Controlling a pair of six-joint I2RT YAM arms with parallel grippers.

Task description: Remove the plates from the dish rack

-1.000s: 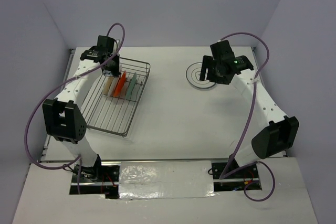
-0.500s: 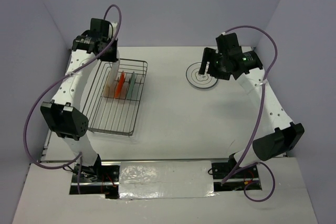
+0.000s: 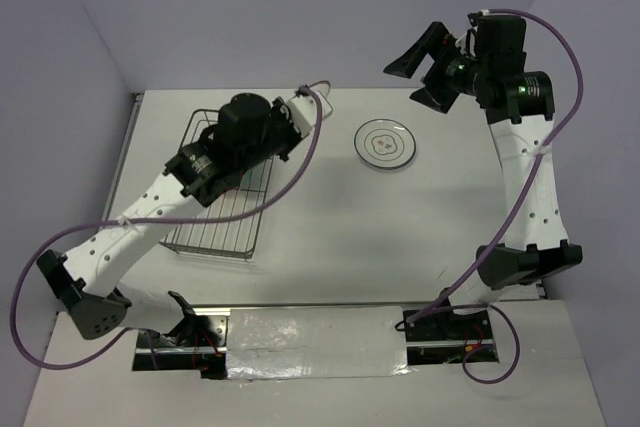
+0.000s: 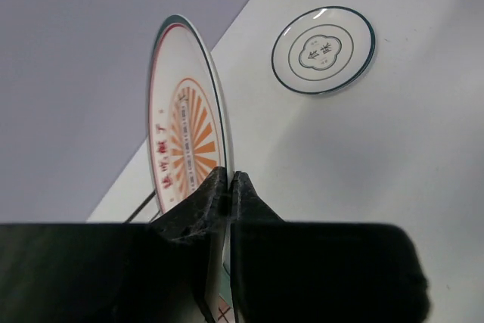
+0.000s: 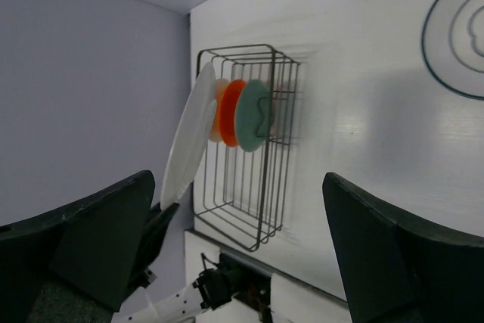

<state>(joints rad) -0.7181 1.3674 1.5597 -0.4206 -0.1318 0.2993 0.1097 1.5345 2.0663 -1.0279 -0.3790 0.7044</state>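
Note:
My left gripper [image 4: 228, 177] is shut on the lower rim of the white plate with orange sunburst [image 4: 187, 138] and holds it upright in the air to the right of the dish rack [image 3: 215, 229]. The right wrist view shows this plate [image 5: 189, 138] edge-on beside the rack [image 5: 249, 209], where the cream-tan [image 5: 217, 119], orange [image 5: 229, 111] and teal [image 5: 253, 115] plates stand. The white plate with grey rings [image 3: 385, 143] lies flat on the table. My right gripper [image 3: 422, 74] is open and empty, raised high above the table's far right.
The table's far edge meets the grey back wall just beyond the rack and the ringed plate [image 4: 324, 49]. The left arm's purple cable [image 3: 300, 162] loops over the rack's right side.
My left gripper has closed on the sunburst plate and lifted it out of the rack, swinging right. My right gripper has risen up and back from the ringed plate.

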